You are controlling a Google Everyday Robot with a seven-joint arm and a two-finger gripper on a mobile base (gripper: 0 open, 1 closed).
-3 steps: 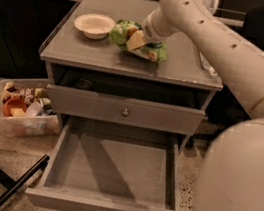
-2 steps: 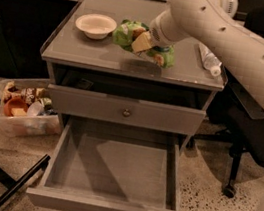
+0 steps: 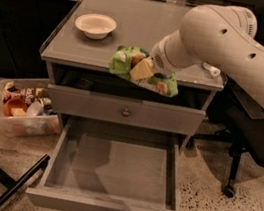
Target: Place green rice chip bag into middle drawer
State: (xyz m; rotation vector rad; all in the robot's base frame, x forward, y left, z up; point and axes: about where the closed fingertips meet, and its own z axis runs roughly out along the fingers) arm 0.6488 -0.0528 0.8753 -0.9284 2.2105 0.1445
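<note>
The green rice chip bag hangs crumpled in my gripper over the front edge of the cabinet top. The gripper is shut on the bag, and one tan finger shows across its middle. The bag's lower end droops past the top's edge. The middle drawer is pulled out below, and its grey floor holds nothing. The bag is above the drawer's back part, well over it.
A white bowl stands at the back left of the top. A clear bottle's end peeks from behind my arm. A shut drawer with a silver knob sits above the open one. A plastic bin is at floor left, a chair at right.
My gripper has carried the bag from beside the bowl forward to the front edge of the cabinet top. The drawer stays open.
</note>
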